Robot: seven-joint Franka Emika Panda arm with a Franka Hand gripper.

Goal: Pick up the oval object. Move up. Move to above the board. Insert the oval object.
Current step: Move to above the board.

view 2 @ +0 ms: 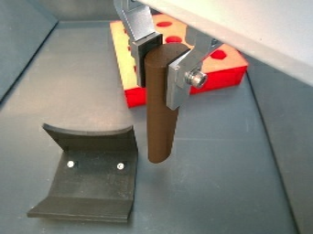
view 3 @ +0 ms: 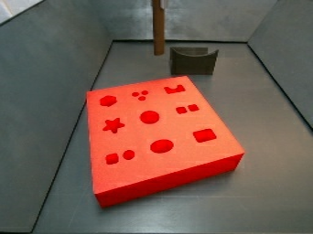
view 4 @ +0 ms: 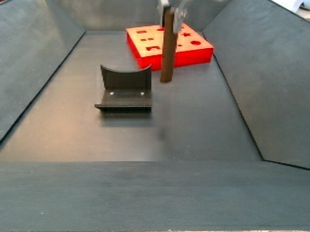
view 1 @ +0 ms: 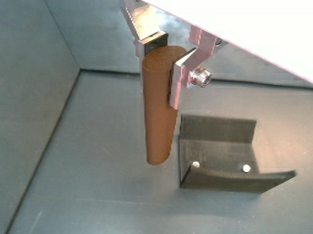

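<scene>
My gripper (view 1: 167, 58) is shut on the top of the oval object (view 1: 156, 110), a tall slim brown peg that hangs upright between the silver fingers; both also show in a wrist view: gripper (view 2: 163, 60), peg (view 2: 160, 119). In a side view the peg (view 4: 166, 54) hangs just beside the fixture (view 4: 123, 89), with the gripper (view 4: 169, 16) at its top. In a side view the peg (view 3: 156, 27) stands at the far end and the gripper is cut off by the frame's edge. The red board (view 3: 184, 171) with shaped holes lies apart from the peg, also seen in a wrist view (view 2: 229, 71).
The dark L-shaped fixture (view 1: 226, 151) stands on the grey floor close to the peg's lower end, also seen in a wrist view (view 2: 91, 174) and a side view (view 3: 192, 60). Sloping grey walls (view 4: 36, 82) enclose the floor.
</scene>
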